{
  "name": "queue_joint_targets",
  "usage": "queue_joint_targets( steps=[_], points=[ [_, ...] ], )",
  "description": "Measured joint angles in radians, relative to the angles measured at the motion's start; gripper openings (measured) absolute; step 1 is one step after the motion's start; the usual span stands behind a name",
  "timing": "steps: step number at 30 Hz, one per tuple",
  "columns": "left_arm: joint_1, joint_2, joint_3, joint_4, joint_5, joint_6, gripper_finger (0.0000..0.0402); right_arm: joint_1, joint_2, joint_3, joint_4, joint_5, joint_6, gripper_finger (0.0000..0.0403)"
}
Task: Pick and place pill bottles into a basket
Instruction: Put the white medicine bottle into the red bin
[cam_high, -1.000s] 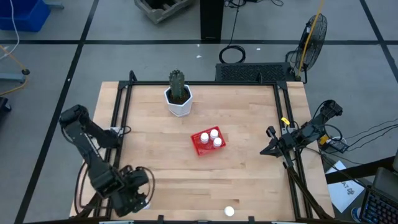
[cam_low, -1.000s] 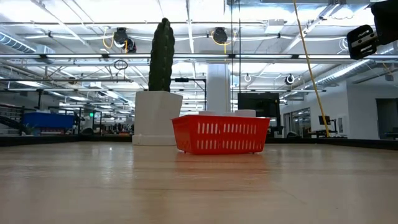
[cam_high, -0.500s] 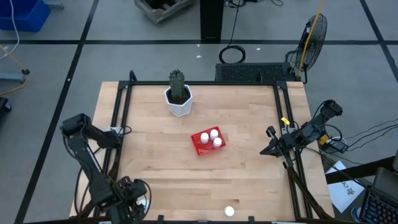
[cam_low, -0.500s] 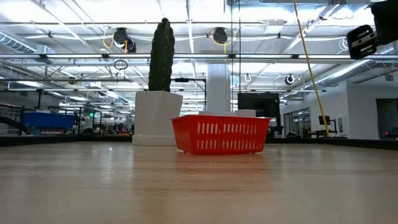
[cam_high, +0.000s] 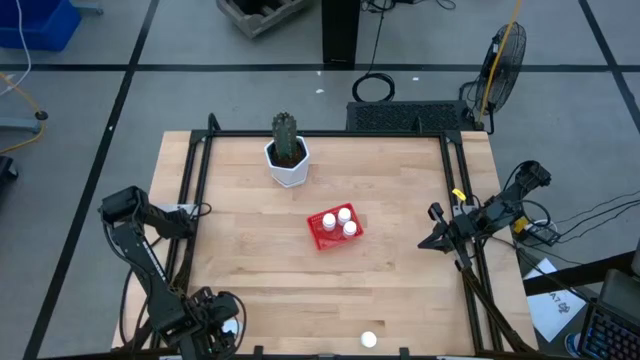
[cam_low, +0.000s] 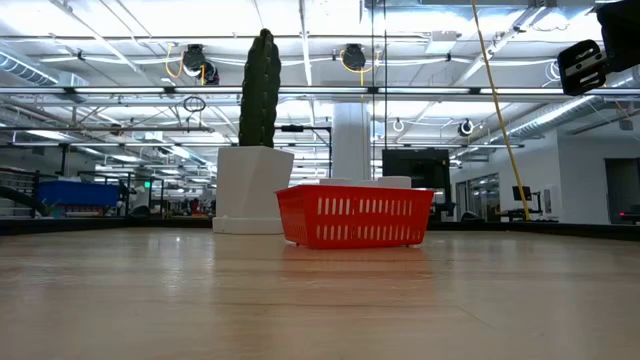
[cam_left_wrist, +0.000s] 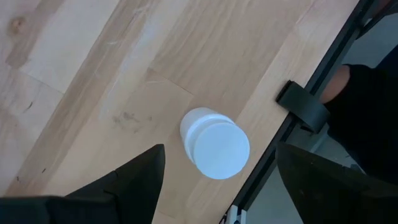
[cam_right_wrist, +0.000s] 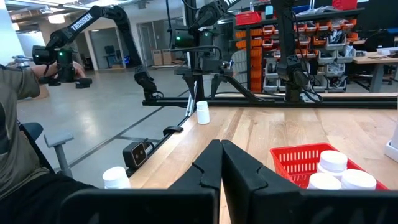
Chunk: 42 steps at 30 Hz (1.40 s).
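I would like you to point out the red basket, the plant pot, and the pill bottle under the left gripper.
red basket (cam_low: 355, 218): low view, front mesh wall.
plant pot (cam_high: 289, 171): high view, white side wall.
pill bottle (cam_left_wrist: 219, 150): left wrist view, round cap.

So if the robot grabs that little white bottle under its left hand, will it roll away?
Probably not while it stands. The pill bottle is upright on its flat base, cap up, below the open fingers of the left gripper. It is round, so if knocked over it would likely roll, maybe toward the nearby table edge. Its smooth plastic looks stiff and could be a bit slippery.
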<state>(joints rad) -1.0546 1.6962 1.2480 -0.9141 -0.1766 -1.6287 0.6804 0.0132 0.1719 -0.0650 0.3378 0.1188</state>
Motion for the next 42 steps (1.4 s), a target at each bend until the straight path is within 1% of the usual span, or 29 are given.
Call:
queue_joint_targets(
  steps=[6, 13, 19, 22, 25, 32, 37, 40, 42],
  points=[
    [0.0, 0.0, 0.0, 0.0, -0.028, 0.01, 0.0312, 0.0, 0.0, 0.0, 0.0, 0.0, 0.0, 0.0],
    [0.0, 0.02, 0.0, -0.006, -0.026, 0.017, 0.0312, 0.0, 0.0, 0.0, 0.0, 0.0, 0.0, 0.0],
    [0.0, 0.067, 0.0, 0.009, 0.008, 0.027, 0.0312, 0.0, 0.0, 0.0, 0.0, 0.0, 0.0, 0.0],
    [0.001, 0.074, 0.0, 0.01, 0.034, 0.027, 0.0312, 0.0, 0.0, 0.0, 0.0, 0.0, 0.0, 0.0],
    [0.001, 0.074, 0.0, 0.01, 0.038, 0.025, 0.0312, 0.0, 0.0, 0.0, 0.0, 0.0, 0.0, 0.0],
    [0.008, 0.074, 0.0, 0.007, -0.002, 0.038, 0.0312, 0.0, 0.0, 0.0, 0.0, 0.0, 0.0, 0.0],
    [0.02, 0.074, 0.0, 0.008, -0.003, 0.049, 0.0312, 0.0, 0.0, 0.0, 0.0, 0.0, 0.0, 0.0],
    [0.022, 0.074, 0.0, 0.007, 0.019, 0.049, 0.0311, 0.0, 0.0, 0.0, 0.0, 0.0, 0.0, 0.0],
    [0.022, 0.074, 0.0, 0.007, 0.046, 0.048, 0.0302, 0.0, 0.0, 0.0, 0.0, 0.0, 0.0, 0.0]
  ],
)
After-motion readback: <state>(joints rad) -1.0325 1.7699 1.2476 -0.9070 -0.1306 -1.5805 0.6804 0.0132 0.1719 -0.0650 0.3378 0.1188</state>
